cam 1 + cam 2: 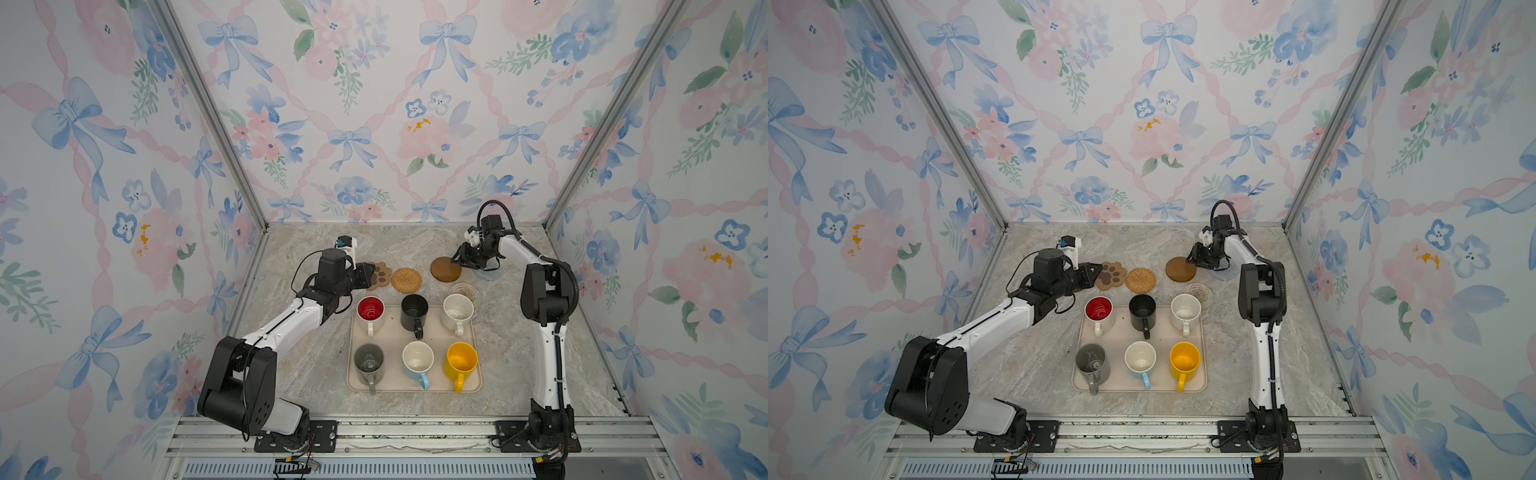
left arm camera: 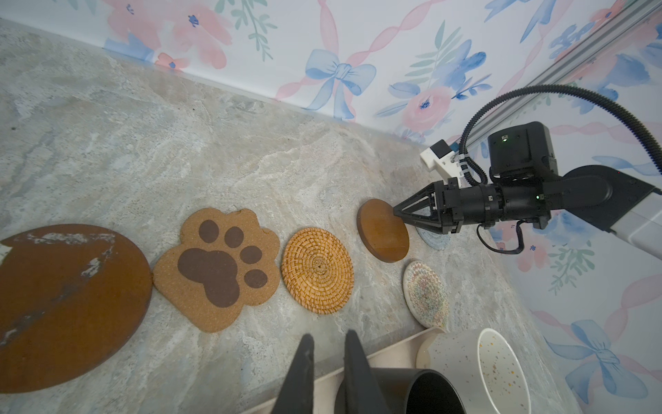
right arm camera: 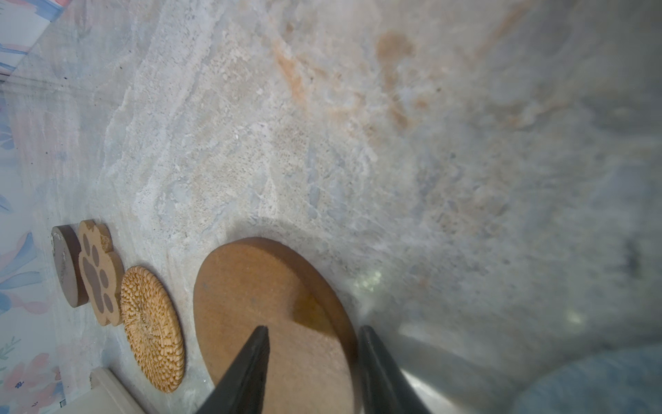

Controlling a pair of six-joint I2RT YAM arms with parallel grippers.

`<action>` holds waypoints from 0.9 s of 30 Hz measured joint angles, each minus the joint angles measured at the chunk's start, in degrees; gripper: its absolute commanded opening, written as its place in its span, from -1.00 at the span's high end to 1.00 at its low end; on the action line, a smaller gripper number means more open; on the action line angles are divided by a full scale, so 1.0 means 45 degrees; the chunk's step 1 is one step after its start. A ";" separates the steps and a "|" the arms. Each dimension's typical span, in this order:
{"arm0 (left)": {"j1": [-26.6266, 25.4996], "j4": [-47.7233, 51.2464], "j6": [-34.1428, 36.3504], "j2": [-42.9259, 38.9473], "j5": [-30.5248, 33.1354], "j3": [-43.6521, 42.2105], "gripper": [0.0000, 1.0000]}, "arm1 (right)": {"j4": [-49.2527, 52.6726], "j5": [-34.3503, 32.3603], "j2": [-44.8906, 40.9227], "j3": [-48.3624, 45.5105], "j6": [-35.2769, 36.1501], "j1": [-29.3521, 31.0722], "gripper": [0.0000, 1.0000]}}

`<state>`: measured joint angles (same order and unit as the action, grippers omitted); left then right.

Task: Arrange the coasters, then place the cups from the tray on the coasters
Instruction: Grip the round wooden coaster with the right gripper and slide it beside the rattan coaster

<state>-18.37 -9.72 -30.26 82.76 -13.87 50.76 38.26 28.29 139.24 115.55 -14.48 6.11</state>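
Hiding blue-grey coaster (image 2: 435, 242), right gripper (image 2: 399, 217) agape astride wooden disc (image 2: 383, 231), left gripper (image 2: 329, 338) narrowly parted, empty.

The left arm (image 1: 286, 322) and right arm (image 1: 547, 365) wear white shells with black joints; a ribbed black hose (image 1: 575, 286) follows the right one.

Floral bow wallpaper (image 1: 374, 124) walls surround a marbled tabletop (image 1: 311, 374)
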 measured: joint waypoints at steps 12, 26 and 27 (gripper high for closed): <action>-0.0010 -0.0005 0.0000 -0.0049 0.0000 -0.0112 0.71 | -0.0087 -0.0019 -0.0340 -0.0631 0.0471 0.0549 0.20; -0.0010 -0.0019 0.0000 -0.0141 -0.0005 -0.0272 0.71 | -0.0039 -0.0466 -0.1093 -0.1821 0.0899 0.0860 0.29; -0.0010 -0.0024 0.0000 -0.0146 -0.0005 -0.0272 0.71 | -0.0049 -0.0481 -0.1141 -0.1914 0.0918 0.0860 0.29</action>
<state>-18.41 -9.82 -30.26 82.11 -13.89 49.54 38.04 26.13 134.10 106.94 -10.35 9.98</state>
